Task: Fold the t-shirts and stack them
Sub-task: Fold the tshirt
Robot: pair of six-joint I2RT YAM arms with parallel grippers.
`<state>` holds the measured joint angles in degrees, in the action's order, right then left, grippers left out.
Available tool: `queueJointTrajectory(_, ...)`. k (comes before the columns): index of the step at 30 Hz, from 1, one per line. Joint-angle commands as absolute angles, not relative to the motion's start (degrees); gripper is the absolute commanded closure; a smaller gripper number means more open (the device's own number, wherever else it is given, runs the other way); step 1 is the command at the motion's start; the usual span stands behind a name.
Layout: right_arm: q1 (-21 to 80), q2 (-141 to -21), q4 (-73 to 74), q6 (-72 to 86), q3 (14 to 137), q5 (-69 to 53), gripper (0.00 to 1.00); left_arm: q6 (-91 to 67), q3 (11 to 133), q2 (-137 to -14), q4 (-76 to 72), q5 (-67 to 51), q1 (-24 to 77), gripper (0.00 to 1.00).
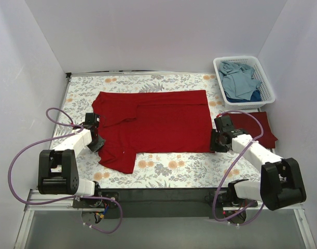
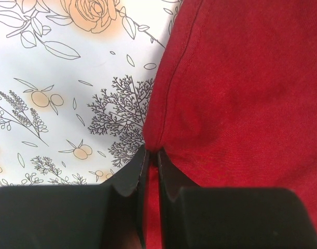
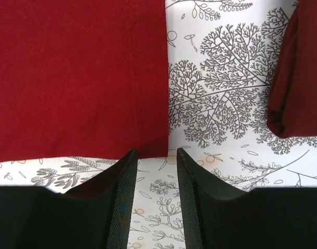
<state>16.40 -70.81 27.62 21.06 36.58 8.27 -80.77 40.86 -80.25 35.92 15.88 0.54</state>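
Observation:
A bright red t-shirt (image 1: 158,122) lies spread on the flowered table cover, partly folded lengthwise, one sleeve hanging toward the near left. My left gripper (image 1: 94,136) is at its left edge, shut on a pinch of the red cloth (image 2: 236,93). My right gripper (image 1: 218,141) is open and empty at the shirt's near right corner (image 3: 148,140), fingertips just short of the hem. A folded maroon t-shirt (image 1: 259,128) lies behind my right arm; its edge shows in the right wrist view (image 3: 298,93). Dusty blue t-shirts (image 1: 240,79) lie in the basket.
A white lattice basket (image 1: 267,93) stands at the back right corner. White walls close in the table on left, back and right. The flowered cover (image 1: 168,168) shows along the near edge before the black base rail.

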Motion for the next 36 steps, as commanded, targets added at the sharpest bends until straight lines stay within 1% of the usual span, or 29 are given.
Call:
queueJointTrajectory(1,16.2,-72.5,24.8,22.1,37.1,9.1,0.58,-80.7,39.6,-80.1,34.7,17.1,0.3,1.00)
queueJointTrajectory(7,16.2,-74.4,23.6,22.0,34.8,10.0,0.58,-81.0,39.6,-79.6,35.0,17.7,0.3,1.00)
queueJointTrajectory(14,16.2,-74.8,25.7,21.4,33.3,10.7,0.63,-82.8,40.1,-78.5,38.0,16.7,0.3,1.00)
queueJointTrajectory(15,16.1,-75.0,26.1,21.3,33.4,10.7,0.69,-83.0,40.5,-78.0,38.6,16.4,0.3,1.00)
queueJointTrajectory(17,16.0,-75.1,27.4,21.1,33.7,10.4,0.77,-83.1,41.1,-77.4,40.1,16.6,0.3,1.00)
queueJointTrajectory(18,16.0,-74.9,27.9,20.9,34.3,10.2,0.86,-83.1,41.8,-77.2,40.5,16.7,0.3,1.00)
queueJointTrajectory(20,16.0,-74.3,30.0,20.7,35.2,10.5,0.91,-83.0,42.6,-76.6,42.4,16.7,0.3,1.00)
queueJointTrajectory(21,16.0,-73.5,30.8,20.4,35.9,10.9,0.98,-83.9,43.1,-76.1,43.1,16.9,0.3,1.00)
queueJointTrajectory(25,15.3,-71.1,34.2,19.2,38.2,11.0,0.99,-83.8,45.8,-74.0,44.5,15.4,0.2,1.00)
queueJointTrajectory(29,14.2,-70.0,36.2,18.0,41.5,9.7,0.99,-83.0,49.5,-75.4,47.6,16.9,0.1,1.00)
queueJointTrajectory(32,13.6,-72.1,37.4,17.0,45.9,8.5,0.99,-82.4,52.7,-76.3,48.0,16.5,0.1,1.00)
queueJointTrajectory(36,12.9,-75.9,38.4,15.6,52.3,7.1,0.99,-81.7,57.6,-80.5,48.3,15.1,0.1,1.00)
